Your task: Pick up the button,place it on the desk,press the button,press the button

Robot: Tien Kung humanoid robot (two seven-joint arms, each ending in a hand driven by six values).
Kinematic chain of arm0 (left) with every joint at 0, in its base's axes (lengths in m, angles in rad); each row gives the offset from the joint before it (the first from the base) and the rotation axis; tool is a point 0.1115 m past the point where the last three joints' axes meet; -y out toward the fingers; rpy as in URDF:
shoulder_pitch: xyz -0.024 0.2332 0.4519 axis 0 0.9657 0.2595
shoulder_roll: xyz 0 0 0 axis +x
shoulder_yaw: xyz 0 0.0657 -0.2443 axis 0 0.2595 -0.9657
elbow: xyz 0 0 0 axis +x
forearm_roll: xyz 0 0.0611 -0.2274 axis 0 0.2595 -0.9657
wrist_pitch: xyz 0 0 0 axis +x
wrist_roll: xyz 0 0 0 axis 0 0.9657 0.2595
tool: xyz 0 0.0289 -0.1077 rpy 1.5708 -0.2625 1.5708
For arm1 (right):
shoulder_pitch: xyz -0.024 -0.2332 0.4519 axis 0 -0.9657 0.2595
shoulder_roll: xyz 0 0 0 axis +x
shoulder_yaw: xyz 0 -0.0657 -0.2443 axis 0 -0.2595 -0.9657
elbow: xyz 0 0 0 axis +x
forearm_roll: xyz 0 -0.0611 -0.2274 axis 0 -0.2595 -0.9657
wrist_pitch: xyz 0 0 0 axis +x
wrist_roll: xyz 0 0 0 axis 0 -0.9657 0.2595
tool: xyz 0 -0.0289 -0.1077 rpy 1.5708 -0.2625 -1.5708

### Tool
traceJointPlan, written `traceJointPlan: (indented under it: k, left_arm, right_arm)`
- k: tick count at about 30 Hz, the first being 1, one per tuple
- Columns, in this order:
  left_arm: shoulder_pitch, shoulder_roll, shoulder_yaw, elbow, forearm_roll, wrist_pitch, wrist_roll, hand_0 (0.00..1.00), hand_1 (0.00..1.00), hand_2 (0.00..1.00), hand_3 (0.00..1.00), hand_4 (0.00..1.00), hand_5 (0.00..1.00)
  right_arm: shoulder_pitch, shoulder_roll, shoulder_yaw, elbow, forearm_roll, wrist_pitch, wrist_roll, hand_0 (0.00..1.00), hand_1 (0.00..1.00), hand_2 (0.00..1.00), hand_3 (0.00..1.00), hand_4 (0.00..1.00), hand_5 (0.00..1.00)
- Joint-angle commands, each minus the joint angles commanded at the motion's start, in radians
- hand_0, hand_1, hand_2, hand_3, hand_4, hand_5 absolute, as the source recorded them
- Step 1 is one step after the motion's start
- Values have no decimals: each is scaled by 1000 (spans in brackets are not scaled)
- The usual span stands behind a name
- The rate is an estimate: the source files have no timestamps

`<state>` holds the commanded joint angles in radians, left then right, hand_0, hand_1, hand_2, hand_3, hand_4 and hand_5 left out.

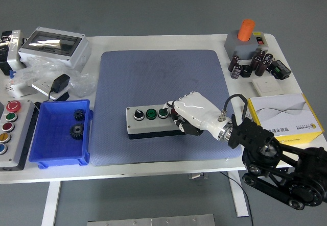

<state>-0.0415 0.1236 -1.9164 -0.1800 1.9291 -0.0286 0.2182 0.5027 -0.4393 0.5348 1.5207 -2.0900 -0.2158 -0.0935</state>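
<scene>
This looks like a lab or workshop. A white table (153, 42) carries a blue parts bin (59, 134) with gears (76, 130), capacitors (255, 63) and an electrical enclosure (53, 46). The floor is plain grey.

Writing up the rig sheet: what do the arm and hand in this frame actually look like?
Only the right arm shows. The right hand has a glossy white shell with segmented fingers and dark inner parts, ending in a silver metal wrist ring. A thin black cable loops up from the wrist. Behind it, the arm is matte black with bulky round joint housings.
</scene>
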Motion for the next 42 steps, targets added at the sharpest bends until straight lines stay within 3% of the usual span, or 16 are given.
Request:
traceJointPlan:
  k: [5, 10, 11, 12, 16, 17, 22, 23, 32, 42]
  left_arm:
    - [2, -1, -1, 0, 1, 0, 1, 678, 683, 593, 656, 715, 311]
    - [6, -3, 1, 0, -2, 0, 3, 678, 683, 593, 656, 715, 311]
    - [7, -3, 2, 0, -3, 0, 3, 678, 683, 592, 656, 715, 311]
    - [9, -4, 2, 0, -5, 0, 3, 678, 683, 592, 656, 715, 311]
    - [14, -7, 5, 0, -10, 0, 4, 678, 683, 592, 656, 715, 311]
    - [15, -7, 6, 0, -12, 0, 5, 678, 683, 592, 655, 715, 310]
    - [23, -8, 6, 0, -11, -1, 8, 678, 683, 592, 655, 715, 310]
    - [24, -7, 5, 0, -10, -1, 8, 678, 683, 592, 655, 714, 309]
    - [25, -4, 0, 0, 3, -4, 7, 678, 683, 592, 655, 715, 310]
    - [26, 9, -2, 0, 10, -5, 9, 678, 683, 592, 654, 714, 309]
  right_arm:
    - [-49, -3, 91, 18, 130, -99, 110, 123, 125, 148, 661, 239, 2]
    - [-130, 45, 205, -1, 262, -189, 206, 123, 125, 148, 661, 239, 2]
    - [-148, 58, 227, -8, 289, -196, 223, 196, 192, 226, 688, 374, 2]
    - [-172, 77, 255, -18, 324, -197, 247, 196, 192, 226, 688, 374, 2]
    - [-250, 126, 363, -54, 472, -165, 334, 196, 192, 226, 688, 374, 2]
    - [-270, 134, 390, -62, 508, -153, 357, 449, 604, 653, 773, 649, 202]
    - [-348, 144, 508, -98, 696, -97, 453, 449, 604, 653, 773, 649, 202]
    - [-358, 146, 529, -108, 730, -87, 470, 707, 731, 780, 838, 740, 382]
    - [-381, 184, 578, -205, 1002, -40, 542, 732, 736, 770, 802, 760, 415]
    - [-382, 193, 589, -228, 1162, -22, 579, 702, 708, 740, 724, 763, 460]
